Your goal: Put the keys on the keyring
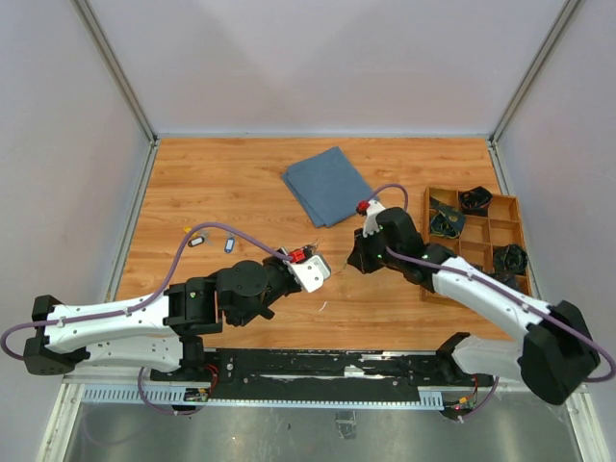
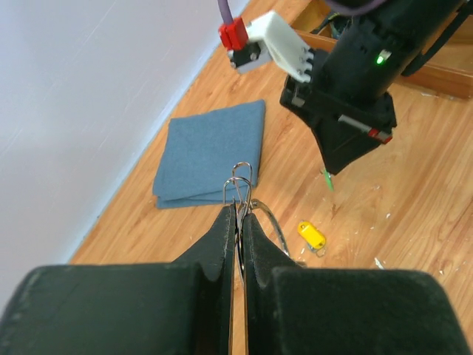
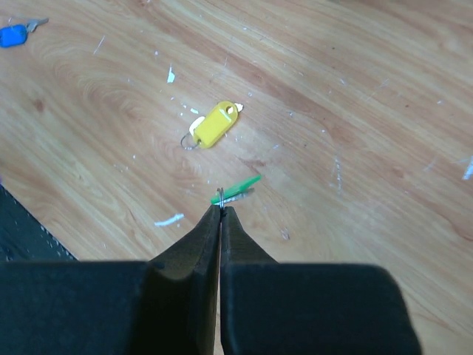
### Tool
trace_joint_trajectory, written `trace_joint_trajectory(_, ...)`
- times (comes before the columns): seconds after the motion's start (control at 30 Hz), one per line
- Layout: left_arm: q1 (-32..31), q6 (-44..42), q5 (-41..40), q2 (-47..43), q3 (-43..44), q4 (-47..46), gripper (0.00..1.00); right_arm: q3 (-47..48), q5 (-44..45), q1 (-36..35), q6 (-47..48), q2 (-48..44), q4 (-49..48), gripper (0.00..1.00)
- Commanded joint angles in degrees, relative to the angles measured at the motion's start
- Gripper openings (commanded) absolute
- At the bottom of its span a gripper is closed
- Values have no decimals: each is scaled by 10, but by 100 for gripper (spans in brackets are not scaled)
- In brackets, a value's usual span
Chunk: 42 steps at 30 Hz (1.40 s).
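- Two arms meet near the middle of the wooden table (image 1: 241,183), their fingertips pointing at each other with a small gap between them.
- Three pale walls close the table's left, back and right edges. A black rail runs along the near edge by the arm bases.
- A folded blue cloth (image 1: 327,185) lies toward the back centre, apart from both arms, with bare wood between it and the claws.
- A wooden tray (image 1: 476,236) of compartments sits along the right edge, and the right forearm crosses over its near-left corner.
- The left part of the table is mostly open. A dark-tagged key (image 1: 195,241) and a bluish-tagged key (image 1: 229,244) lie near each other there, well apart from the claws.
- The left arm reaches low from the near-left corner, elbow folded, wrist pointing right. The left gripper (image 2: 238,214) has its jaws pressed together on the keyring (image 2: 240,177), whose thin wire loops stick out past the fingertips.
- The right arm slopes in from the near-right corner, wrist bent down toward the wood. The right gripper (image 3: 220,211) is pinched on the metal end of the green-tagged key (image 3: 238,189), and the tag pokes out beyond the tips.
- The yellow-tagged key (image 3: 213,126) lies flat on the table just beyond those tips, touching neither claw.
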<state>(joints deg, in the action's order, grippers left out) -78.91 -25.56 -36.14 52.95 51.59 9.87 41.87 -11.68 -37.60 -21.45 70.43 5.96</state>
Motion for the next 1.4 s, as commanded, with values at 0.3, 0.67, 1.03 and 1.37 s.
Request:
trace_joint_trajectory(0.3,2,-3,81,2,39,-13,0,184,-125,10,303,-150,311,1)
trace_joint_trajectory(0.67,2,-29,171,17,73,30,0,322,-208,10,425,-143,428,0)
trace_joint_trajectory(1.03,2,-61,224,27,90,66,0,417,-331,10,521,-76,519,1)
trace_joint_trajectory(1.37,2,-70,240,38,95,76,0,439,-419,8,542,-48,512,1)
